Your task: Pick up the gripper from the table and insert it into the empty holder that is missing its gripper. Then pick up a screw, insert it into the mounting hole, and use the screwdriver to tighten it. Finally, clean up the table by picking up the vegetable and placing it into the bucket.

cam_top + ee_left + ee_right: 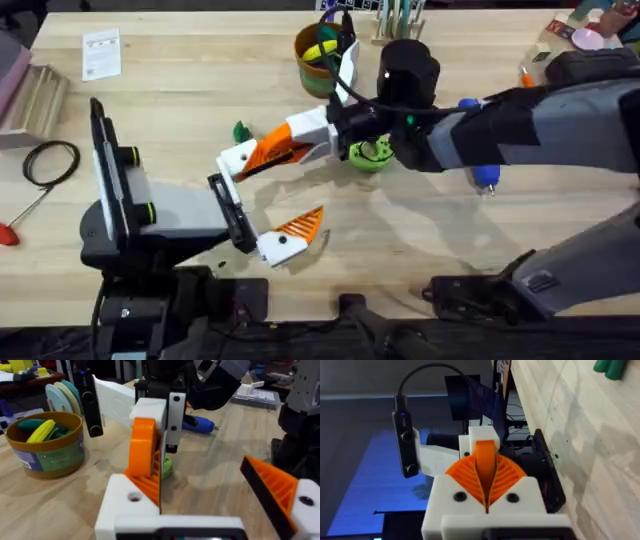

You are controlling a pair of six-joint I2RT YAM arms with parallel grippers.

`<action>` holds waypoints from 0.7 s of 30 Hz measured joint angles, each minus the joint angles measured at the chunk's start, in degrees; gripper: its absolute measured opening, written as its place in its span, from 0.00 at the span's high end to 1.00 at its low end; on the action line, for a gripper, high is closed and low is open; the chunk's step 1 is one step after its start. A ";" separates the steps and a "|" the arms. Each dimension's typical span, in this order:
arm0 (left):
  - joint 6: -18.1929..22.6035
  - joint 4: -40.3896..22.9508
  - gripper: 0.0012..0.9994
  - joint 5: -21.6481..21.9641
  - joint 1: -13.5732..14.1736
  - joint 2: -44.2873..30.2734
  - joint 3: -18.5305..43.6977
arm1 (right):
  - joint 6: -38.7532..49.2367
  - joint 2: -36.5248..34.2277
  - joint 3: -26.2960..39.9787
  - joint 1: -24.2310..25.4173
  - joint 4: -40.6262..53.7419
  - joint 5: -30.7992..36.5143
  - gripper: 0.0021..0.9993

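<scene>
Work is at the first step: the right claw (485,476) is pinched shut on the orange gripper (142,446) and holds it against the empty white holder (124,510), and it does not look pushed all the way in. The screw step is not done, the blue screwdriver (200,424) lies on the table (200,90), and the vegetable (240,131) lies outside the bucket (318,62). The right arm reaches far across the middle, while the left claw (262,200) is spread wide.
</scene>
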State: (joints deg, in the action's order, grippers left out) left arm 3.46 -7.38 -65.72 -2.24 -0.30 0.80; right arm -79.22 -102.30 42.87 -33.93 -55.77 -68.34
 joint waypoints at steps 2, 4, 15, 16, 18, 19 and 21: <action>0.02 0.00 0.01 -0.01 0.00 0.00 0.00 | 0.00 0.00 0.00 0.00 0.00 -0.02 0.99; 0.02 0.00 0.01 -0.01 0.00 0.00 0.00 | 0.00 0.00 0.02 0.00 0.02 -0.02 0.99; 0.17 -0.35 0.01 -2.26 0.61 -0.01 0.02 | 0.13 0.00 0.89 -0.72 -0.33 0.58 0.23; 0.15 -0.37 0.01 -2.33 0.61 -0.02 0.02 | 0.15 0.00 0.96 -0.79 -0.33 0.63 0.22; 0.16 -0.37 0.01 -2.46 0.61 -0.01 0.02 | 0.15 0.00 0.98 -0.79 -0.33 0.85 0.21; 0.17 -0.39 0.01 -2.50 0.61 0.00 0.02 | 0.15 0.00 0.98 -0.79 -0.33 0.96 0.21; 0.17 -0.39 0.01 -2.63 0.61 -0.01 0.02 | 0.15 0.00 0.98 -0.76 -0.34 1.06 0.21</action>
State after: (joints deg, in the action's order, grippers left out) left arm 3.64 -7.77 -68.36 -1.63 -0.30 0.82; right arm -79.07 -102.30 43.86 -34.70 -56.11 -67.27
